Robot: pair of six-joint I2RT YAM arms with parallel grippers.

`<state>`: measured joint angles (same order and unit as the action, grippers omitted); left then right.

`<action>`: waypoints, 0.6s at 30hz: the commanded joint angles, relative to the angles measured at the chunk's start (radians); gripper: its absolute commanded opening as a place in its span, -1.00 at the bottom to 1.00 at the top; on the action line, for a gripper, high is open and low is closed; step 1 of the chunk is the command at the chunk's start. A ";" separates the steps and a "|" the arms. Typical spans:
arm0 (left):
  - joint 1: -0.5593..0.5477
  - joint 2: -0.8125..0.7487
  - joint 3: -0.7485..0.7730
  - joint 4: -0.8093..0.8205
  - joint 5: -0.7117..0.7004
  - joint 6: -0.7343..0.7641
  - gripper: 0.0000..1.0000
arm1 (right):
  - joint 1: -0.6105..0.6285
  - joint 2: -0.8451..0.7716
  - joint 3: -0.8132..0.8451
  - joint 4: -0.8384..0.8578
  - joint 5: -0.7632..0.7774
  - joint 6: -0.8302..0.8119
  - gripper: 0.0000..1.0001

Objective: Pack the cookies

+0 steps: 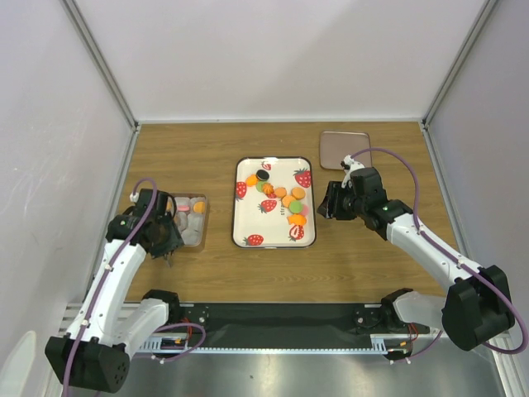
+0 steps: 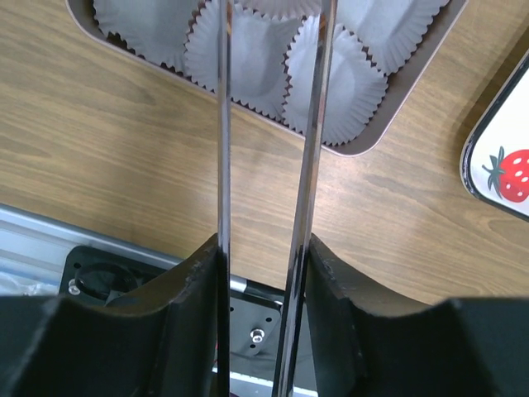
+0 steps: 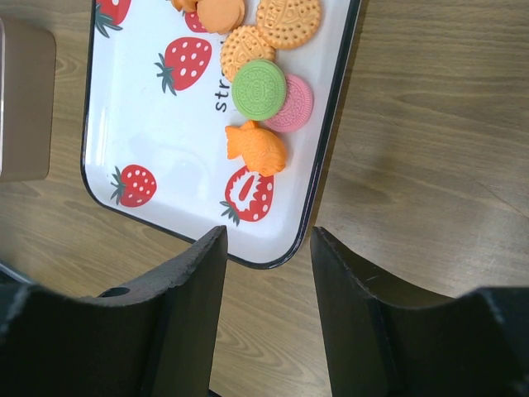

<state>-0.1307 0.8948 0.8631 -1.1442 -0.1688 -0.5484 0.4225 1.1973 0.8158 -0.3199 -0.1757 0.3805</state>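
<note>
The cookies (image 1: 285, 198) lie in a loose bunch across the middle of a white strawberry-print tray (image 1: 248, 215): mostly orange, with a black one (image 1: 262, 175) and a green one (image 1: 295, 207). The right wrist view shows a green cookie (image 3: 259, 88), a pink one (image 3: 293, 103) and orange ones (image 3: 288, 21). My right gripper (image 1: 327, 203) (image 3: 269, 248) is open and empty, just off the tray's right edge. My left gripper (image 1: 163, 237) (image 2: 264, 248) is holding metal tongs (image 2: 223, 124), whose blades reach over a brown box (image 1: 206, 219) of white paper liners (image 2: 149, 25).
The box holds orange and pink cookies in some of its liners. A brown lid (image 1: 345, 149) lies at the back right. The tray's corner (image 2: 504, 124) shows right of the box (image 2: 417, 87). An orange fish-shaped piece (image 3: 256, 149) sits near the tray's corner.
</note>
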 commanded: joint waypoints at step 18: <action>-0.096 0.027 0.209 0.018 0.017 0.042 0.00 | 0.004 -0.001 0.019 0.025 0.005 -0.011 0.01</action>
<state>-0.1444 0.9157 0.9508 -1.1332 -0.1390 -0.5060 0.4225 1.1973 0.8158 -0.3199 -0.1772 0.3805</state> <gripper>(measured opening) 0.503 0.509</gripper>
